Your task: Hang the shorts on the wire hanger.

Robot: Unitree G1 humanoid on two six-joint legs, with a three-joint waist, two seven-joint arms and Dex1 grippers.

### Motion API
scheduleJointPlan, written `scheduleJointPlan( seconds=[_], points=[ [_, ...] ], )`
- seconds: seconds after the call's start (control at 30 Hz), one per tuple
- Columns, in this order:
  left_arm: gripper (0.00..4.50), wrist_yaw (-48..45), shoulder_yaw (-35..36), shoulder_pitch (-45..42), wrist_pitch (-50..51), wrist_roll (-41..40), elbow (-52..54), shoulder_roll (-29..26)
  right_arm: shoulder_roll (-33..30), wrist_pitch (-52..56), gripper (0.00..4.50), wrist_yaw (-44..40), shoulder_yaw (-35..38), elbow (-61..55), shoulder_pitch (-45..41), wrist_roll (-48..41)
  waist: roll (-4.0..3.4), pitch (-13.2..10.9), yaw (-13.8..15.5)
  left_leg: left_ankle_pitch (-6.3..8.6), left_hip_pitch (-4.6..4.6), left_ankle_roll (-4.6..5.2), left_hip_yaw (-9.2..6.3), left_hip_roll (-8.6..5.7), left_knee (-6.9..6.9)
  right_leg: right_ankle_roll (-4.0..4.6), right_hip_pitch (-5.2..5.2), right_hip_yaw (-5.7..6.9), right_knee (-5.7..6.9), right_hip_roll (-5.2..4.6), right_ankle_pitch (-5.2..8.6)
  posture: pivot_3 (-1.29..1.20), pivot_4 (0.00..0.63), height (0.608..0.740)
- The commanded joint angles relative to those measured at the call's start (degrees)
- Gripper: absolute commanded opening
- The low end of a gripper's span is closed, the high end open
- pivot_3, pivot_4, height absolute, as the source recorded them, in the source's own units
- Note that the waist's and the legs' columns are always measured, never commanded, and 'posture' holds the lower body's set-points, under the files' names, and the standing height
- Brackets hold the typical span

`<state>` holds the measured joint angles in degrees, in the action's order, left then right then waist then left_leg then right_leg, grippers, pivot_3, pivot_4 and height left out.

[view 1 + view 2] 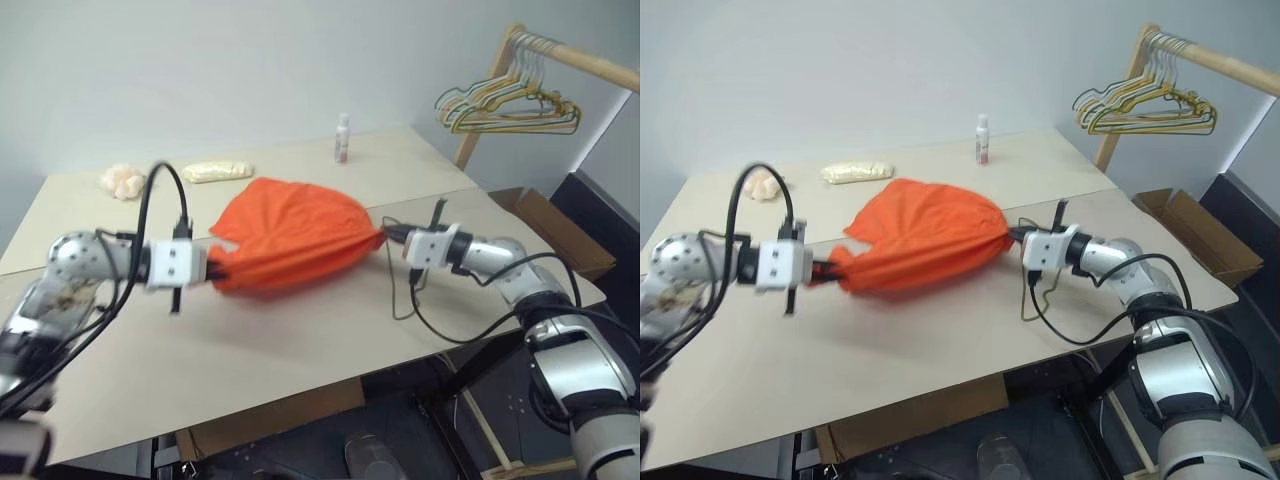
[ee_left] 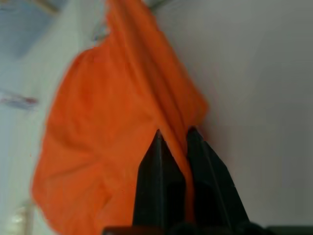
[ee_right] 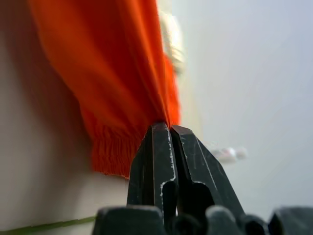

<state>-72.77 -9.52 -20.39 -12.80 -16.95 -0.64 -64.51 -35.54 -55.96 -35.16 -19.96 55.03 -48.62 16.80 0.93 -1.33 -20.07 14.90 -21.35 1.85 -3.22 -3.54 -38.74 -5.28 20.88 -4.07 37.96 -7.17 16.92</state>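
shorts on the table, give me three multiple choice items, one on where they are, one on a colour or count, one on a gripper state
1. Where are the shorts?
A. stretched between the two grippers over the table
B. draped on the wooden rack
C. in the cardboard box

2. What colour are the shorts?
A. blue
B. bright orange
C. white

3. How does the right gripper stand?
A. wide open above the table
B. shut on the small bottle
C. shut on the shorts

Answers: 1 A, the left gripper pinches one end and the right gripper the other, with the cloth bunched between them. 2 B, the cloth is orange in the head and wrist views. 3 C, in the right wrist view its black fingers are pressed together on a fold of orange cloth by the gathered waistband.
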Motion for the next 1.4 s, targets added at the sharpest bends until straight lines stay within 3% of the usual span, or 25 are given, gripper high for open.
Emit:
scheduleJointPlan(
  seconds=[0.03,0.17,0.4,0.57,0.83,0.87,0.97,1.17,1.33,1.4],
  points=[
    [0.04,-1.3,4.9,6.8,6.4,-0.9,7.9,-5.2,-3.8,0.3,0.0,-1.7,0.3,-1.7,1.7,1.4,-0.11,-0.1,0.8,0.06,0.26,0.08,-0.01,0.03,0.0,-0.01,-0.35,0.03,-0.14,0.03,0.01,-0.17,0.0,0.74],
    [0.04,3.4,7.2,15.3,12.6,2.2,15.8,-6.1,-5.4,-0.5,0.0,1.3,-0.9,-4.7,4.9,6.4,-0.19,-0.1,2.1,0.29,0.74,-0.01,-0.02,0.05,0.08,-0.01,-0.73,0.04,-0.67,0.05,0.02,-0.19,0.0,0.74],
    [0.04,7.6,10.1,27.5,24.3,1.8,31.0,-5.7,-8.8,-1.0,0.0,5.2,0.4,-13.1,11.6,9.6,-0.21,-0.1,3.4,0.38,0.44,-0.1,0.0,0.07,-0.03,0.0,-0.61,0.01,-0.78,0.04,0.01,-0.21,0.0,0.74],
    [0.04,11.7,10.4,30.5,30.6,3.1,37.2,-4.3,-11.8,-0.9,0.0,9.0,2.6,-21.6,18.7,10.1,-0.3,0.0,3.7,0.41,0.51,-0.14,0.01,0.15,-0.01,0.03,-0.69,0.03,-0.85,0.13,0.03,-0.22,0.0,0.74],
    [0.04,10.3,12.0,33.5,30.7,3.7,39.9,-4.6,-15.8,1.6,0.0,8.1,4.6,-35.2,30.2,7.9,-0.36,0.0,3.9,0.43,0.5,-0.16,0.1,0.21,-0.01,0.06,-0.75,0.01,-0.92,0.17,0.05,-0.23,0.0,0.74],
    [0.22,9.8,12.2,33.6,30.5,3.4,40.0,-4.6,-16.1,1.7,0.0,8.1,4.7,-36.1,30.9,8.2,-0.36,0.0,4.0,0.43,0.51,-0.16,0.12,0.23,-0.01,0.06,-0.75,0.01,-0.93,0.18,0.05,-0.24,0.0,0.74],
    [0.97,6.7,13.7,34.0,31.1,0.7,40.6,-5.2,-17.4,3.4,0.77,6.3,4.9,-39.5,33.6,6.4,-0.38,-0.1,4.2,0.44,0.49,-0.15,0.14,0.22,-0.02,0.07,-0.75,0.01,-0.96,0.18,0.05,-0.24,0.0,0.74],
    [2.89,1.2,21.4,33.5,30.5,-6.8,38.0,-3.5,-22.8,11.7,2.83,1.4,10.1,-49.3,44.6,-2.8,-0.41,-0.1,5.4,0.49,0.45,-0.13,0.16,0.27,-0.03,0.09,-0.75,0.02,-1.03,0.18,0.07,-0.23,0.0,0.74],
    [4.47,4.2,24.3,26.6,35.9,-16.2,34.9,1.7,-24.0,41.9,4.48,-3.7,20.8,-64.8,56.2,-22.7,-0.48,-0.1,7.4,0.53,0.34,-0.08,0.15,0.33,-0.13,0.09,-0.78,0.07,-1.08,0.16,0.07,-0.23,0.0,0.74],
    [4.47,7.5,24.0,22.1,39.1,-19.8,33.3,4.9,-22.9,57.2,4.48,-2.8,24.1,-70.3,56.8,-28.6,-0.53,0.0,7.7,0.54,0.33,-0.06,0.17,0.34,-0.15,0.1,-0.78,0.04,-1.09,0.16,0.05,-0.23,0.0,0.74]
  ],
)
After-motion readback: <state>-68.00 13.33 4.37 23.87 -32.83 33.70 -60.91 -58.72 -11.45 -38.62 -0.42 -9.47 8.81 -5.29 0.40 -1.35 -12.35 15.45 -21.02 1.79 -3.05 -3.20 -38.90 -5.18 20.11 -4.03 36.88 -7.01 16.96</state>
